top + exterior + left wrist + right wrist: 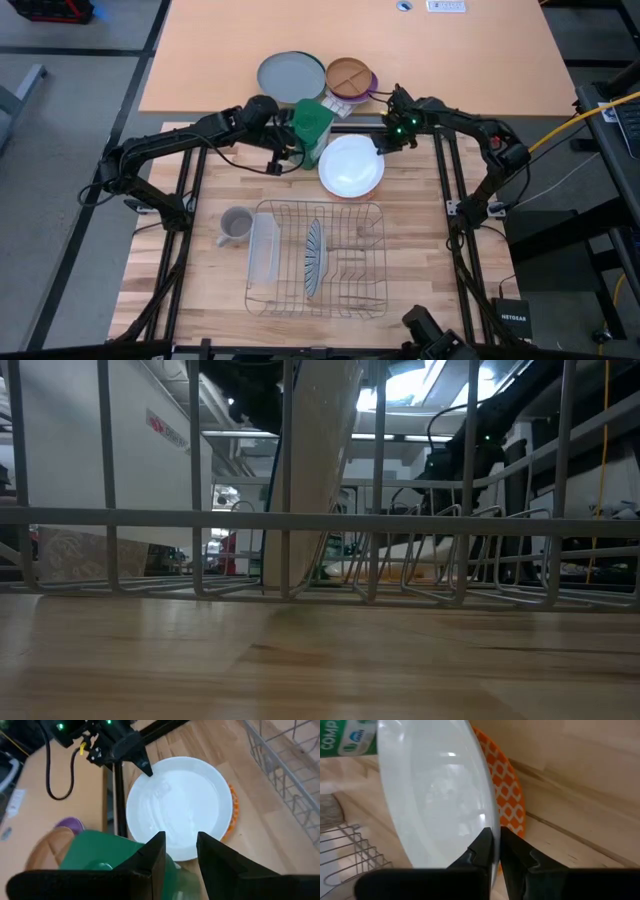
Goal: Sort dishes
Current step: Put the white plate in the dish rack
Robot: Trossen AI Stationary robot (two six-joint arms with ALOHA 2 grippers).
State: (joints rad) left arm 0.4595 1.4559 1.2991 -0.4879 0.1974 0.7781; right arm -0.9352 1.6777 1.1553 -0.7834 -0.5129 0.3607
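The plain white plate (351,165) is held up above the orange-red patterned plate (512,795), whose rim shows past it (233,812). The blue-and-white striped plate (314,258) stands on edge between the wires of the dish rack (370,215). My right gripper (387,140) is at the white plate's far right rim, shut on it; it also shows in the left wrist view (142,765). My left gripper (181,852) is open beside a green box (312,128), and touches nothing. My right gripper pinches the white plate's rim (490,822) between its two fingers, at the plate's far right side. The fingers slant down from the table's far right. The plate is still over the orange-red plate.
A grey plate (291,76) and a brown divided plate (348,77) lie at the back, on the tan table. A grey mug (235,225) stands left of the rack. A clear container (263,245) sits in the rack's left end. Bare wood lies right of the rack.
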